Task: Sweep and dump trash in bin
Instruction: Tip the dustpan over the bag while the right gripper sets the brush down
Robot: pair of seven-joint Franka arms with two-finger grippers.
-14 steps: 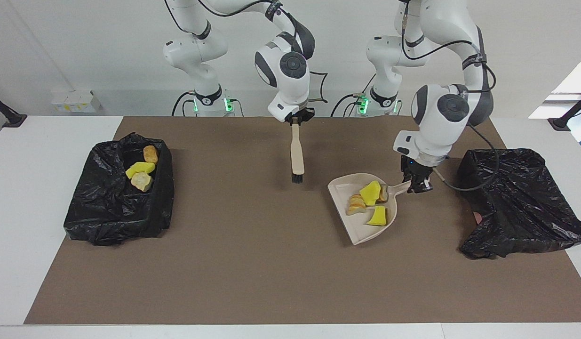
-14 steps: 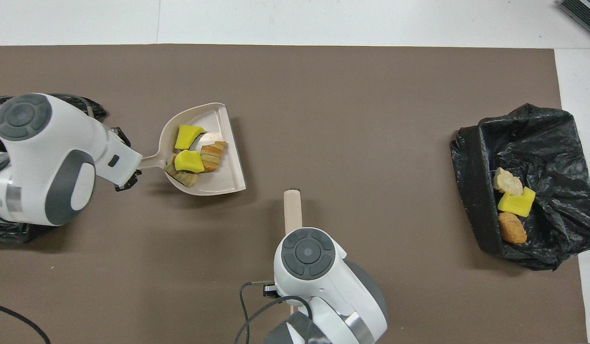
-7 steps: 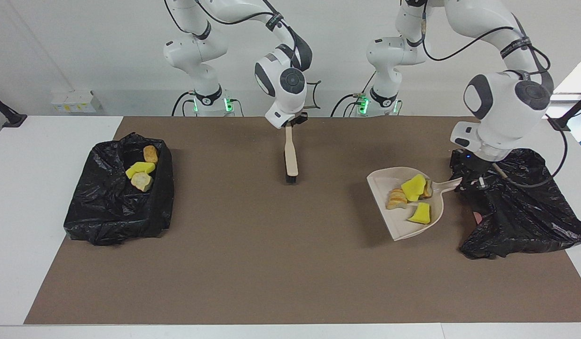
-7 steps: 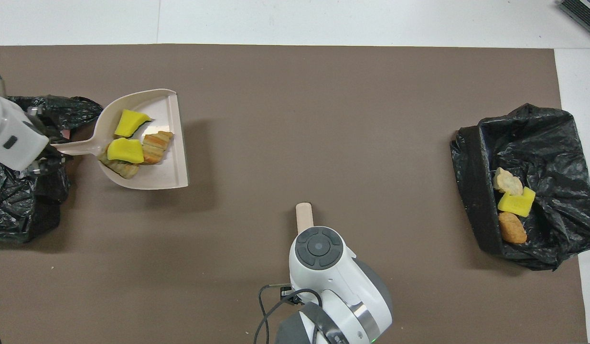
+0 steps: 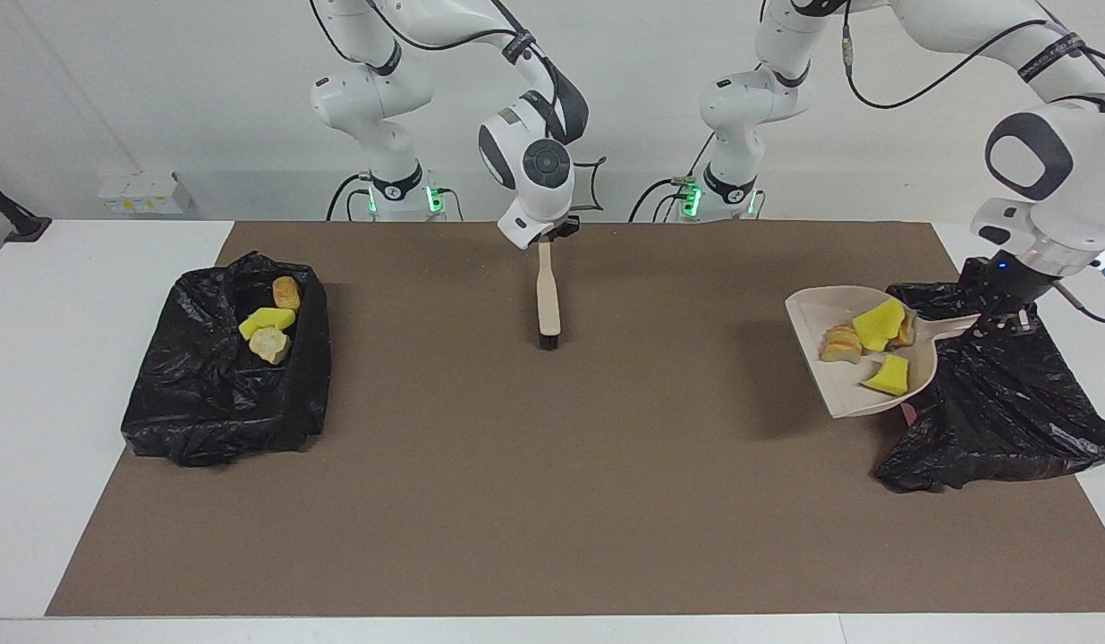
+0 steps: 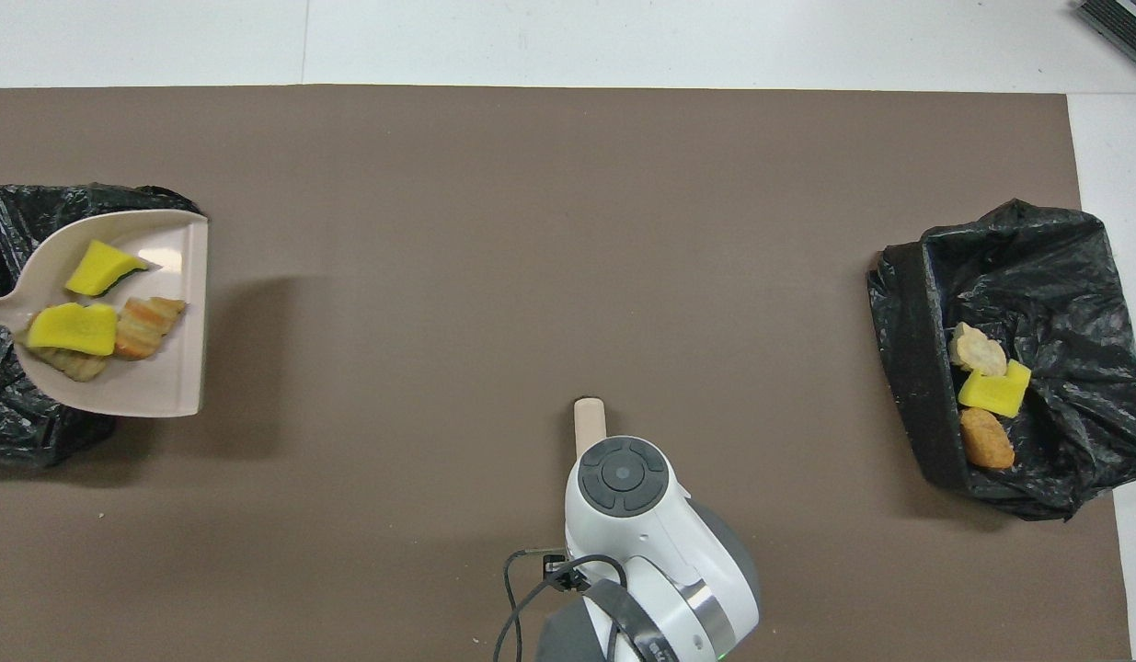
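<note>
My left gripper [image 5: 1005,320] is shut on the handle of the beige dustpan [image 5: 837,386], holding it raised and level over the rim of the black-lined bin [image 5: 995,407] at the left arm's end. The trash [image 5: 878,324] lies in the pan: two yellow chunks and tan bread bits [image 6: 71,328]. In the overhead view the dustpan [image 6: 158,386] shows, but this gripper is out of frame. My right gripper [image 5: 547,236] is opening around the top of the brush [image 5: 546,300], whose black bristles rest on the mat near mid-table. In the overhead view the wrist hides most of the brush [image 6: 589,421].
A second black-lined bin [image 5: 216,394] stands at the right arm's end, with a yellow chunk and two bread pieces [image 6: 989,391] inside. The brown mat [image 5: 516,501] covers the table, with white tabletop around it.
The left arm has carried the loaded dustpan sideways and upward to the bin at its end. The right arm drew the brush a little toward the robots.
</note>
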